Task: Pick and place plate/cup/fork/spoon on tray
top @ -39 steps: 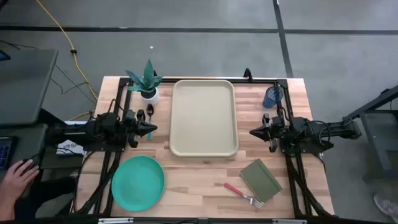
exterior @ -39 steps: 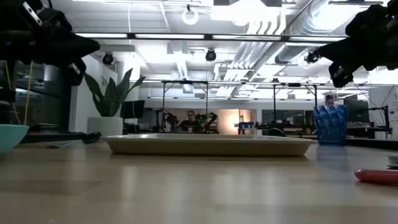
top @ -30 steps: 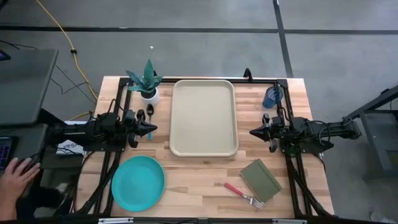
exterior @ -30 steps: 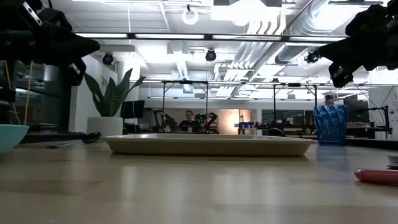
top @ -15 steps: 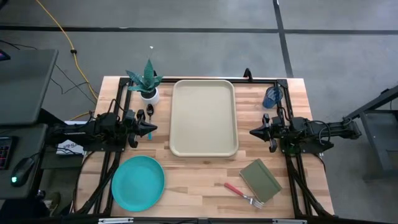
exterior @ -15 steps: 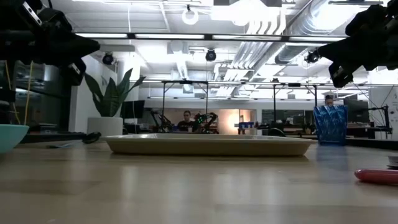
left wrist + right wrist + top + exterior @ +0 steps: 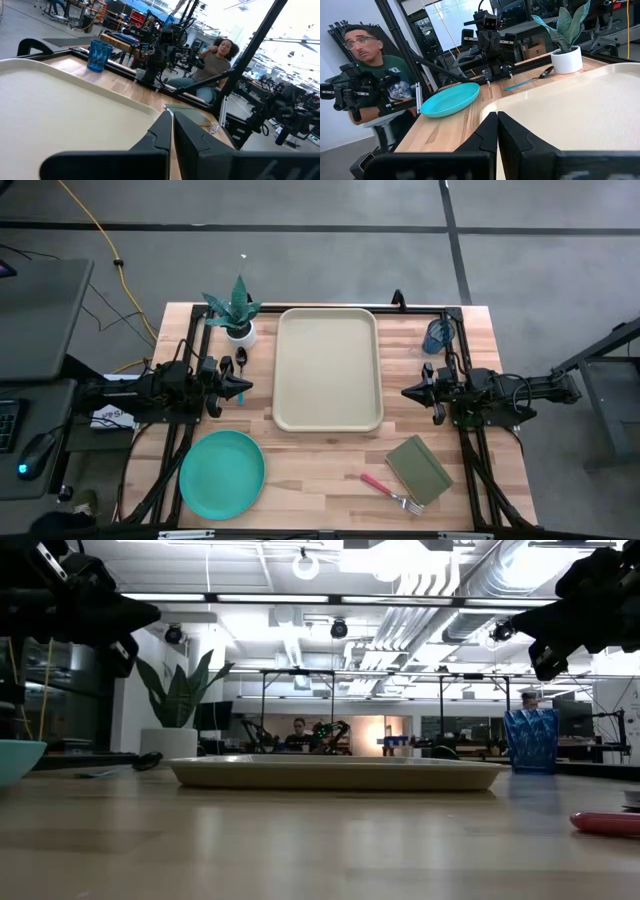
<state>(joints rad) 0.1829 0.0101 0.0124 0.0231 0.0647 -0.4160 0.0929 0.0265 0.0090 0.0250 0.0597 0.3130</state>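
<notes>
The beige tray [image 7: 328, 370] lies in the table's middle. The teal plate [image 7: 222, 474] rests flat at the near left. At the far right stands the blue cup [image 7: 436, 336]. The red-handled fork [image 7: 388, 490] lies at the near right. The spoon [image 7: 241, 361] lies left of the tray, its handle running under my left gripper [image 7: 245, 387]. That gripper hovers shut above the table, pointing at the tray. My right gripper [image 7: 407, 392] hovers shut at the tray's right side, also pointing at it. Each wrist view shows its own fingers shut [image 7: 172, 135] [image 7: 497, 132] on nothing.
A white pot with a green plant [image 7: 238, 315] stands at the far left by the spoon. An olive notebook [image 7: 420, 468] lies beside the fork. Black frame rails run along the table's left and right sides. People [image 7: 215, 60] [image 7: 375, 75] sit beyond the table's ends.
Both arms have kept still. A person's hand at the desk left of the table has drawn out of the high view.
</notes>
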